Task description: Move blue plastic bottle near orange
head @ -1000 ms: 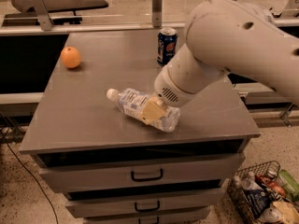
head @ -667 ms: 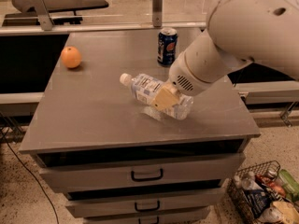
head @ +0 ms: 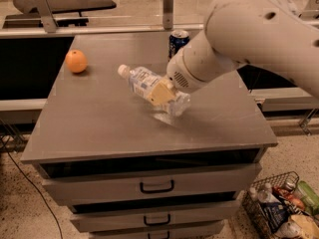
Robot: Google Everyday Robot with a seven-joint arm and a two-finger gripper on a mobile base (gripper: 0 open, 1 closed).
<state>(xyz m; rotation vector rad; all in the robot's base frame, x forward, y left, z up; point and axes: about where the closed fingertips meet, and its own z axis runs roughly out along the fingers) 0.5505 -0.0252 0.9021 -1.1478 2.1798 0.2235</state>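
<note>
The blue plastic bottle (head: 147,86) is clear with a white cap and a pale blue-and-white label. It hangs tilted above the cabinet top, cap pointing left toward the orange (head: 76,61). My gripper (head: 162,93) is shut on the bottle's middle, its tan finger across the label. The orange sits at the far left of the top, well apart from the bottle.
A dark blue soda can (head: 178,41) stands at the back of the grey cabinet top (head: 99,128), partly behind my arm. Drawers with black handles face front. A wire basket of packaged goods (head: 281,208) sits on the floor at right.
The bottle, held in my gripper, has risen off the top and moved left toward the orange. The arm swung up and left with it.
</note>
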